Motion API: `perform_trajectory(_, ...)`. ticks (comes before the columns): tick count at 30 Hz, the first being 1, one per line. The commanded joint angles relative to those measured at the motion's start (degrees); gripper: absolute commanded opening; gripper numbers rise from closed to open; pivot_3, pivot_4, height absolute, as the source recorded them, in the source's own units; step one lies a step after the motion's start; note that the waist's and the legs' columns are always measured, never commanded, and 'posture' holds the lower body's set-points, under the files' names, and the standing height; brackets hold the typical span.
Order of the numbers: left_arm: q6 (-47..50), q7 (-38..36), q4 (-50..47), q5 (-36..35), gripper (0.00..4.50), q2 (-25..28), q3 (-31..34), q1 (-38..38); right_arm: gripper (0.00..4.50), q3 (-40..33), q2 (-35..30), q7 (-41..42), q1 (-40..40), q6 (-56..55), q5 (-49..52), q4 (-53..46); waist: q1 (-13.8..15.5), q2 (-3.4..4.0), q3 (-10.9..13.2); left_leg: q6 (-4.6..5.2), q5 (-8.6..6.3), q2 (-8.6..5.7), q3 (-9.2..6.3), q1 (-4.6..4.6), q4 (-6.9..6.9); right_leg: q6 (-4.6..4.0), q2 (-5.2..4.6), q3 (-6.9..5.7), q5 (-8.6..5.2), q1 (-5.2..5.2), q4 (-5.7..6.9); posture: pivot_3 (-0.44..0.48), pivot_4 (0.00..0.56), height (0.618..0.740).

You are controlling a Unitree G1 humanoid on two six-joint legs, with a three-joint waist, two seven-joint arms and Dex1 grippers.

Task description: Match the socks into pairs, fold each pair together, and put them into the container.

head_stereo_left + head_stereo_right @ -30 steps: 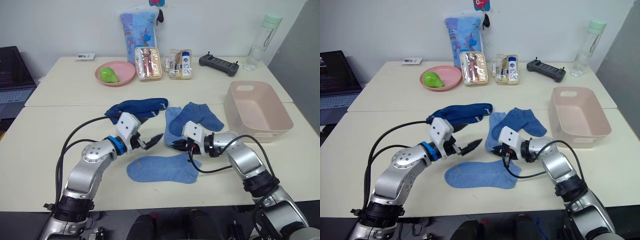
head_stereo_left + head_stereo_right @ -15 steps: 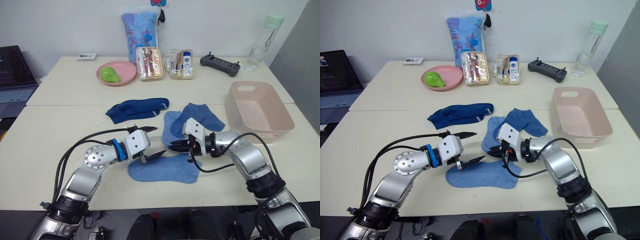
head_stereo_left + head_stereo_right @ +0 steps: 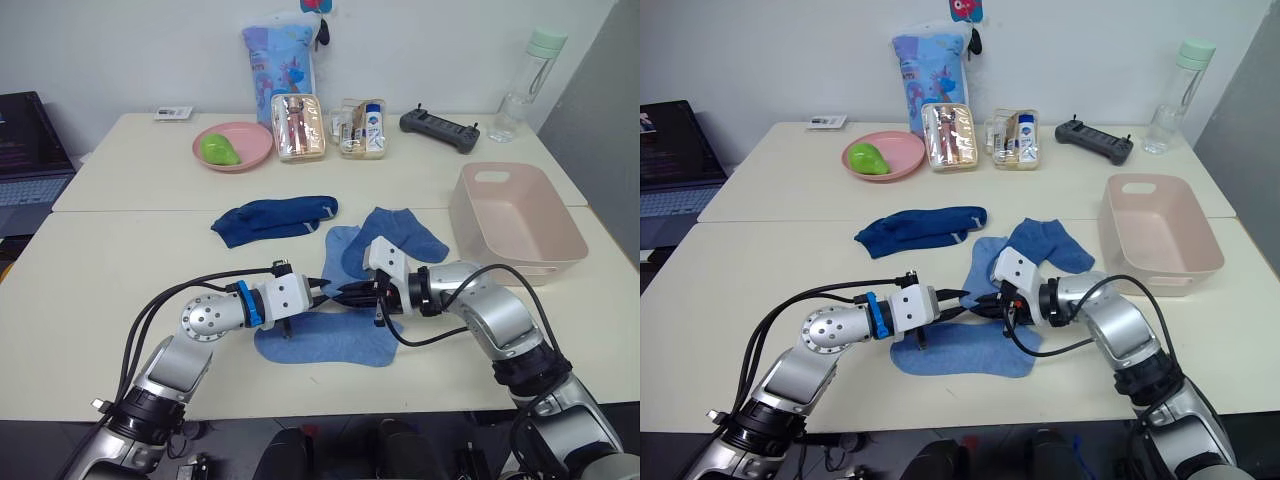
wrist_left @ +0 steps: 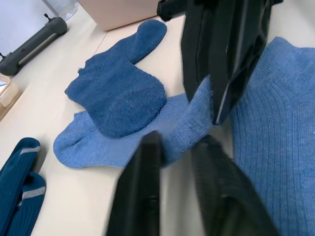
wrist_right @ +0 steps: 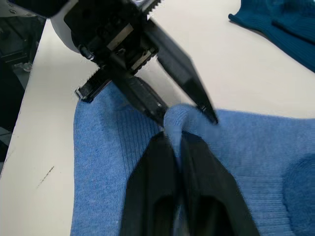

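Where grippers meet: pinched sock (image 4: 189, 125).

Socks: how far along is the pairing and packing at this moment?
Nothing is packed: the container holds no socks. In hand: the right gripper pinches an edge of a light blue sock, with the closing left gripper reaching in. Left: the navy socks, medium-blue sock and flat sock remain unfolded on the table.

The left gripper (image 3: 318, 295) has been swung in to meet the right gripper (image 3: 345, 294) at the pinched light blue sock (image 4: 187, 123).
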Motion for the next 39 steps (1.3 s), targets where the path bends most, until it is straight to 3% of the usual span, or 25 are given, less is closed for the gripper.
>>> perform_trajectory(1,-1.28,-0.12,-0.82,-0.4,0.0,0.5,1.36,-0.33,1.76,-3.29,-0.12,0.44,-1.99,0.25,3.22,-1.9,0.0,0.0,0.0,0.0,0.0,0.0,-0.01,0.0,0.0,0.0,0.0,-0.01,0.0,0.0,0.0,0.0,0.15,0.74)
perform_trajectory(5,-0.61,0.88,-0.88,-0.26,0.0,0.65,2.16,0.1,3.17,-5.13,-0.89,0.12,-4.54,-1.54,3.43,2.09,0.0,0.0,0.0,0.0,0.0,0.0,0.0,-0.01,0.01,0.0,0.0,0.0,0.0,0.0,0.0,0.0,0.15,0.74)
perform_trajectory(10,-0.93,0.33,-2.55,-1.23,0.0,1.71,3.31,1.89,3.17,-1.98,-1.6,-5.57,-8.11,-17.31,-8.2,17.86,-0.09,0.0,0.0,0.0,0.0,0.0,0.01,0.01,0.0,0.0,0.0,-0.01,0.0,0.0,0.0,0.0,0.15,0.74)
perform_trajectory(18,-0.82,0.45,-3.49,-1.26,0.0,2.16,4.63,3.05,3.17,1.61,0.08,-6.4,-10.13,-26.08,-15.93,31.4,-0.11,0.02,0.02,0.0,0.0,0.01,0.08,-0.12,0.0,-0.01,0.0,0.04,0.0,-0.12,-0.01,0.0,0.15,0.74)
perform_trajectory(22,-0.66,0.62,-3.64,-1.14,0.0,2.02,4.79,3.01,2.23,0.91,0.85,-5.57,-10.51,-27.08,-16.25,32.79,-0.09,0.02,0.02,0.0,0.0,0.01,0.06,-0.07,0.01,-0.01,0.0,0.02,0.01,-0.11,0.1,0.0,0.15,0.74)
perform_trajectory(28,-1.11,0.35,-4.1,-1.53,0.0,2.64,5.58,4.0,0.11,-1.21,-0.25,-5.78,-11.55,-28.07,-16.4,34.36,-0.08,0.02,0.02,0.01,0.01,0.01,0.06,-0.08,0.02,-0.01,0.0,0.03,0.01,-0.11,0.1,0.0,0.15,0.74)
perform_trajectory(33,-0.87,-0.12,-5.36,-2.98,0.0,3.96,7.35,5.22,0.05,-2.72,-2.65,-8.24,-14.91,-30.81,-18.65,37.81,-0.12,0.05,0.05,0.01,0.0,0.01,0.08,-0.08,0.01,-0.02,0.0,0.04,0.01,-0.13,0.09,0.0,0.15,0.74)
perform_trajectory(39,-1.64,-1.12,-5.56,-4.67,0.0,7.29,11.23,8.63,0.05,0.43,-5.61,-11.09,-19.39,-40.75,-25.99,44.77,-0.22,0.06,0.05,0.01,0.0,0.02,0.11,-0.12,-0.04,-0.02,0.01,0.04,0.01,-0.24,0.1,0.0,0.15,0.74)
